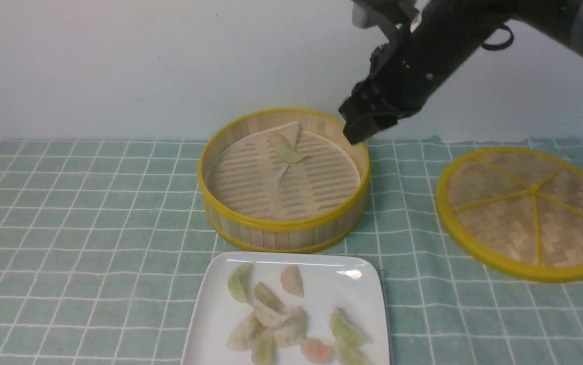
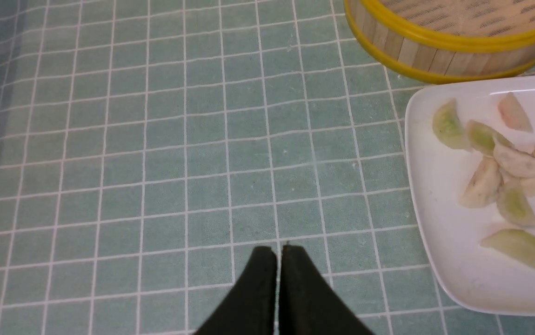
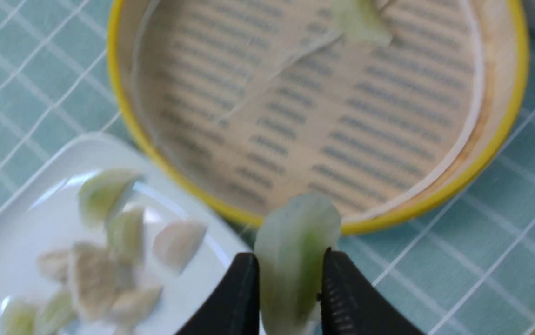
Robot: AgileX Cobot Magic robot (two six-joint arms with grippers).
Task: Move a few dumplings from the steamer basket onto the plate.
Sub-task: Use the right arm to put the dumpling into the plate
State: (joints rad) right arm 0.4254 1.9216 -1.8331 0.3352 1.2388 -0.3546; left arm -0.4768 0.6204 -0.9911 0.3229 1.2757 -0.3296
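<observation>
Right hand [image 3: 288, 256] clamped on a pale green dumpling [image 3: 295, 223], mid-transfer.
It hangs above the far right rim of the steamer basket [image 1: 281, 223], where two more dumplings lie. The plate [image 1: 210, 314], nearer, holds a cluster. The next move, I'd judge, is to come near and low over bare plate, then let go. The left hand [image 2: 277, 251], closed and empty, hovers over the bench [image 2: 109, 139].

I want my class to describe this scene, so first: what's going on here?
The right tool pinches a green dumpling by the far rim of the basket. Two other dumplings lie in the basket. Several dumplings sit on the plate. The left tool is shut and empty over the cloth.
</observation>
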